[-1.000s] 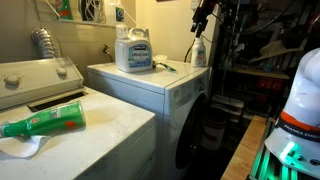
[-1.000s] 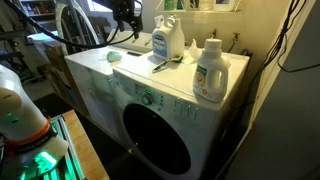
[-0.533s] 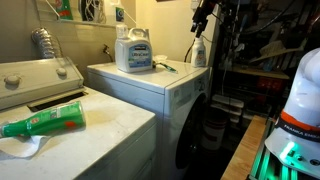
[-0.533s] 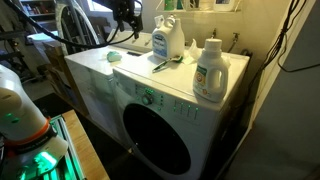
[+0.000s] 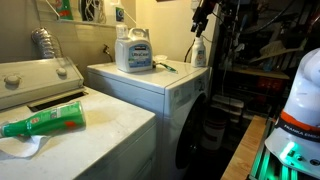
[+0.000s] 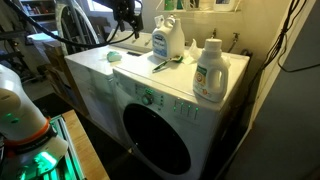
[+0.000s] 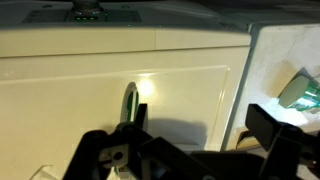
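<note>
White enamel fills the wrist view: it is the top [image 7: 120, 60] of the front-loading washer [image 5: 110, 125], with the control panel [image 7: 85, 12] along its front edge. A slim brush-like tool lies near the middle of the top; what it is I cannot tell. The gripper [image 7: 185, 140] hangs above this top with its two black fingers [image 7: 108, 152] spread wide and nothing between them or touching them. In an exterior view it shows only as a dark shape over the washer's back edge.

The green bottle [image 5: 45, 122] lies on its side on the top-loading washer, in from the front edge, with one end on a white cloth [image 5: 20, 148]. In the wrist view a green sliver of it shows at the right edge, near one finger but apart from it.

On the front-loader [image 6: 150, 125] next door, a white-capped detergent jug [image 6: 168, 40] stands at the back edge. A white detergent bottle [image 6: 208, 70] stands near the front right corner, and the slim brush-like tool [image 6: 158, 66] lies between them.

Set against the pictures from a second and half a second ago, nothing has shifted: arm, bottle, cloth and jug sit exactly as they did. I judge the arm to be at a standstill above the front-loader, with no contact or grasp made on anything.
</note>
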You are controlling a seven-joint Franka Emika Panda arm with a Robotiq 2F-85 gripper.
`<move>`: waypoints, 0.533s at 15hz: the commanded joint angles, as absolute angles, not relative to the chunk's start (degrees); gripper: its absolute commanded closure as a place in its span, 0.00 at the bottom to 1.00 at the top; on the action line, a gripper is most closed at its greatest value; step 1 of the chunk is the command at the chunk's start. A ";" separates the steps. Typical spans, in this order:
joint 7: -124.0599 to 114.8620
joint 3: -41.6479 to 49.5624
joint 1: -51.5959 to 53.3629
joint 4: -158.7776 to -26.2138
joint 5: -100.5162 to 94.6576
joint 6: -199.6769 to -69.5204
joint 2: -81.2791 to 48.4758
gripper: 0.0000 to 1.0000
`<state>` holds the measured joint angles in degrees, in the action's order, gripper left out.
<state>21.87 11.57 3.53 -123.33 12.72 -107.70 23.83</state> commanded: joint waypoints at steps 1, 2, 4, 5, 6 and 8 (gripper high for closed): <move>17.77 9.78 -0.59 -120.96 8.23 -107.78 23.53 0.00; 16.45 9.55 -1.68 -120.22 6.50 -108.14 23.61 0.00; 14.69 9.61 -3.26 -118.18 3.84 -107.38 23.33 0.00; 13.47 9.60 -4.19 -117.06 2.23 -107.39 23.00 0.00; 12.36 9.63 -4.99 -116.18 0.82 -107.55 22.74 0.00; 10.25 9.84 -6.55 -114.62 -1.72 -108.71 21.95 0.00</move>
